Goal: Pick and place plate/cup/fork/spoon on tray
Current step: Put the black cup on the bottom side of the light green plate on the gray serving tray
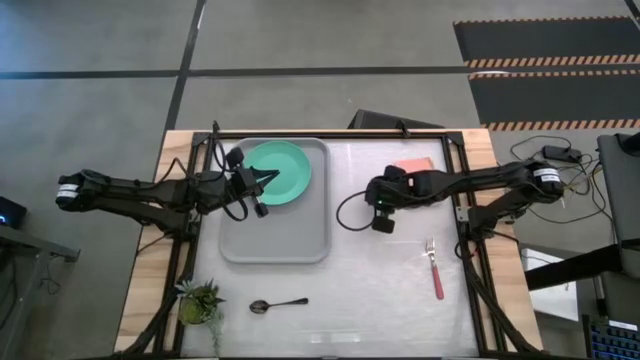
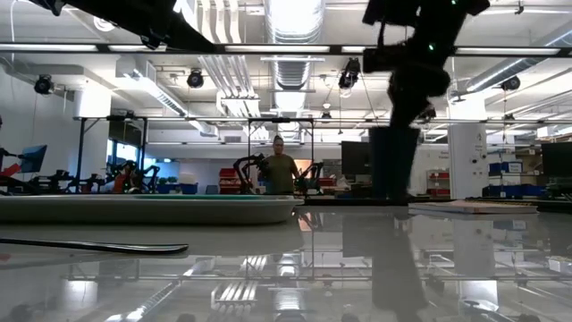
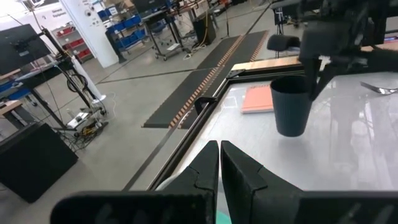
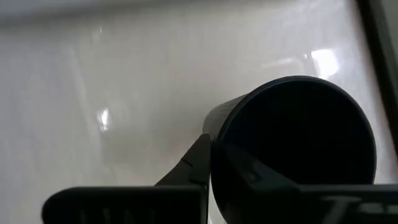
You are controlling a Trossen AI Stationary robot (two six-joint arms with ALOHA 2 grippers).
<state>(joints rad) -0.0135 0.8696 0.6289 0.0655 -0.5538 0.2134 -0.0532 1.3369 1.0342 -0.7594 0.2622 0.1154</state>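
Observation:
The mint-green plate [image 1: 285, 170] lies flat in the far part of the light-grey tray [image 1: 275, 235]. My left gripper [image 1: 266, 180] is shut and empty over the plate's left part; it also shows in its wrist view [image 3: 219, 165]. My right gripper [image 1: 384, 205] is shut on the dark cup [image 3: 290, 104] right of the tray. The cup also shows in the low view [image 2: 393, 161]. The pink-handled fork [image 1: 434, 268] lies at the right. The dark spoon [image 1: 278, 303] lies near the front edge. My right gripper holds the cup by its rim [image 4: 214, 140], on the side toward the wrist. One finger [image 4: 200, 158] is outside the wall and the other [image 4: 245, 171] is inside the cup. The fingers point down from above. The cup hangs upright, a little clear of the table.
A pink rectangular pad [image 1: 413, 166] lies at the far right. A small potted plant [image 1: 200, 300] stands at the front left, next to the spoon. A black frame [image 1: 465, 215] runs along the table's sides. A person [image 2: 281, 170] stands in the room beyond.

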